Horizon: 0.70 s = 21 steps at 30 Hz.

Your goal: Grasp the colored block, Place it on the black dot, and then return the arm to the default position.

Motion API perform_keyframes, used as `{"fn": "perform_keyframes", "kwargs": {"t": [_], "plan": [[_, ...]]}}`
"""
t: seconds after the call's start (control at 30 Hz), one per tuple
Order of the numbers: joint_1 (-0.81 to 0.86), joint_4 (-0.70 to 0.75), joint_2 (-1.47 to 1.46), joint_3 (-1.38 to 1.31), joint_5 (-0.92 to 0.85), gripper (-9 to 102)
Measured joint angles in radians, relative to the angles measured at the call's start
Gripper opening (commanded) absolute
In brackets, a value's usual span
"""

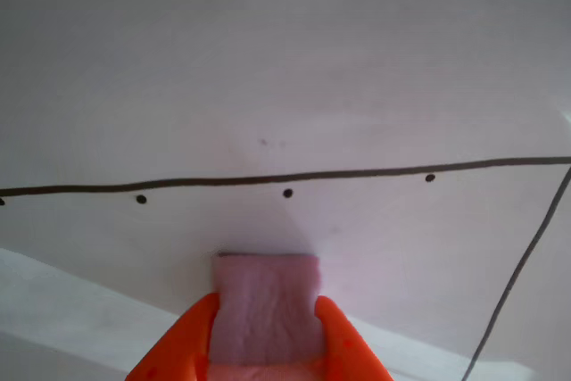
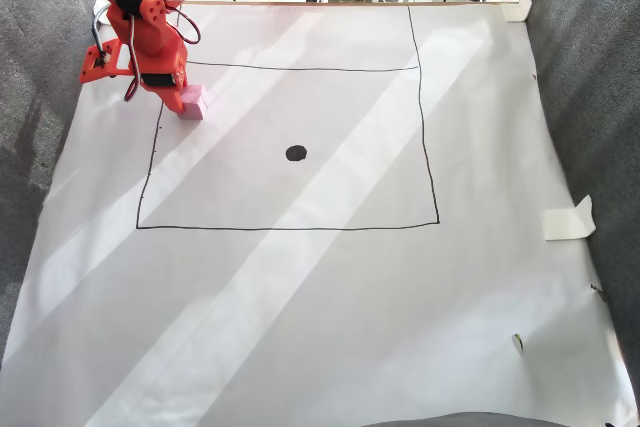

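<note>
Between the orange fingers [image 1: 192, 345]: a pale pink foam cube [image 1: 267, 308], clamped by the gripper [image 1: 266, 332].

Grainy and soft-edged, the cube [image 2: 192, 102] sits at the drawn square's upper-left side in the fixed view, well apart from the black dot [image 2: 296, 153] on the white paper sheet [image 2: 330, 327].

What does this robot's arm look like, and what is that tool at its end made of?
The arm is built from chunky bright orange plastic segments, with black blocks set between them at the joints and thin dark cables looping along its side. Small round holes dot the upper segment. The tool has two glossy orange plastic fingers that taper towards pointed tips.
</note>
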Motion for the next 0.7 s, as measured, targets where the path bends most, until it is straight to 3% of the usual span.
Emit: {"fn": "perform_keyframes", "kwargs": {"t": [0.27,0.7], "plan": [[-0.035,0.011,0.040,0.000,0.080,0],[-0.299,0.241,0.219,0.000,0.351,0]]}}
